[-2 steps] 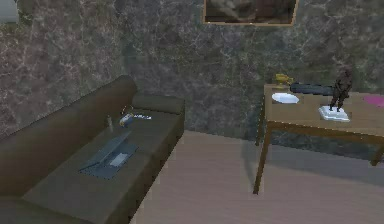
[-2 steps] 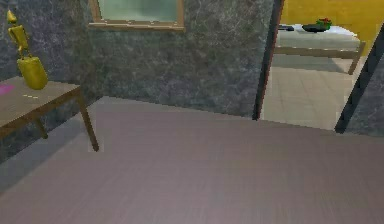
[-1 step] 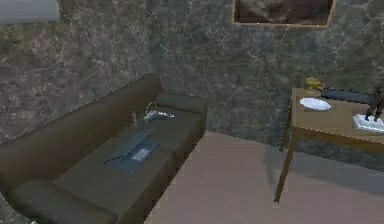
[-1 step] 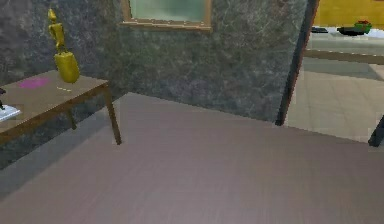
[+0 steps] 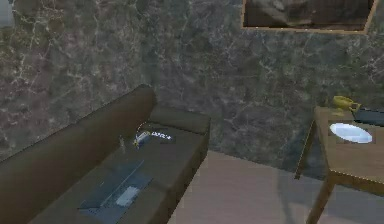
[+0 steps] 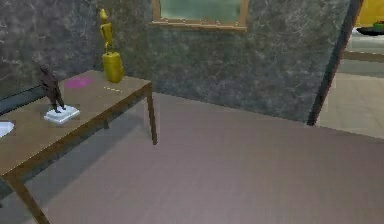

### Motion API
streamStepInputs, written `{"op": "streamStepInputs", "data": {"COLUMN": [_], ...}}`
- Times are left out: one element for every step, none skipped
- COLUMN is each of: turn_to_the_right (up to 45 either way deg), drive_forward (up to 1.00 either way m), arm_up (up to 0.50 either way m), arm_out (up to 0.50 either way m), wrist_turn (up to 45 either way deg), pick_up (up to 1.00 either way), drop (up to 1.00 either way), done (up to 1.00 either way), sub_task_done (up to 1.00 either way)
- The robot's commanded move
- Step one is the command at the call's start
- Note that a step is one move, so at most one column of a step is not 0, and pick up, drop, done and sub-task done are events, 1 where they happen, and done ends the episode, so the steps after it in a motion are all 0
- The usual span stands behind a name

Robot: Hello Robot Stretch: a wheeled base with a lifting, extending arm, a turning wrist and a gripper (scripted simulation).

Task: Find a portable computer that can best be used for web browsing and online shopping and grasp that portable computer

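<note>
A flat grey-blue laptop (image 5: 116,186) lies opened out on the seat of a dark brown sofa (image 5: 60,150) at the forward view's lower left. Farther along the seat lie a small dark oblong thing (image 5: 159,136) and a pale thin thing (image 5: 135,142). A dark flat slab (image 5: 372,117) sits at the right edge, on a wooden table (image 5: 345,160); what it is cannot be told. The same slab's dark edge (image 6: 14,101) shows at the arm side view's left.
The table (image 6: 90,110) carries a white plate (image 5: 350,132), a yellow thing (image 5: 345,102), a gold statue (image 6: 110,50), a dark statuette on a white base (image 6: 56,100) and a pink thing (image 6: 78,84). Brown floor (image 6: 230,160) lies open beside it. A doorway (image 6: 365,60) is at the right.
</note>
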Motion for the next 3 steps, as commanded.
{"op": "streamStepInputs", "data": {"turn_to_the_right": [-45.0,-45.0,-24.0], "drive_forward": [0.00,0.00,0.00], "arm_up": [0.00,0.00,0.00], "arm_out": [0.00,0.00,0.00], "wrist_turn": [0.0,0.0,0.0], "pick_up": [0.00,0.00,0.00], "drop": [0.00,0.00,0.00], "done": [0.00,0.00,0.00], "sub_task_done": [0.00,0.00,0.00]}}
